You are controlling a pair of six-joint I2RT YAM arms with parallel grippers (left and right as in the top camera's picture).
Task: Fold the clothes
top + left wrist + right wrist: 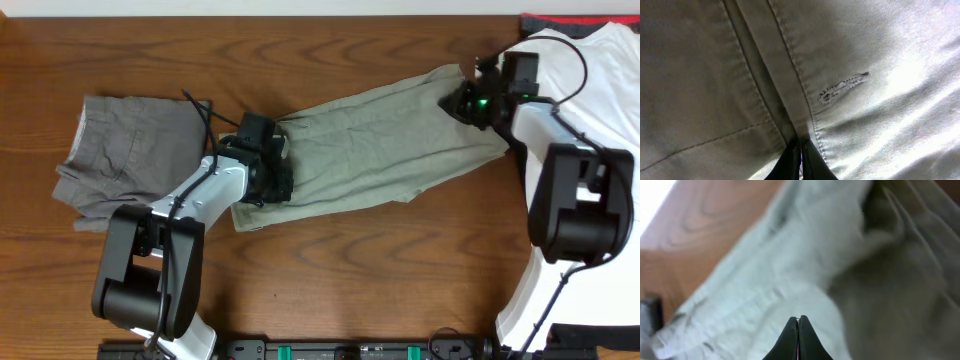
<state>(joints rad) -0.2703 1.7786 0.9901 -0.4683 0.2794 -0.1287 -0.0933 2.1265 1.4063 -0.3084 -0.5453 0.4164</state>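
The light khaki trousers [380, 135] lie stretched diagonally across the table, waistband lower left and leg ends upper right. My left gripper [272, 182] sits on the waistband end. In the left wrist view it [801, 144] is shut, with the waistband seam beside a buttonhole [842, 87] running into its tips. My right gripper [463, 100] is at the leg end. In the right wrist view it [798, 319] is shut, tips against pale cloth [790, 265], and no fold shows between them. Darker grey trousers [125, 150] lie crumpled at the left. A white T-shirt [605, 70] lies at the right edge.
Bare wooden table [400, 270] spreads in front of the trousers and between the two arm bases [140, 270]. A red and dark strip [560, 20] lies at the T-shirt's top edge. The right arm's body [575, 200] covers part of the T-shirt.
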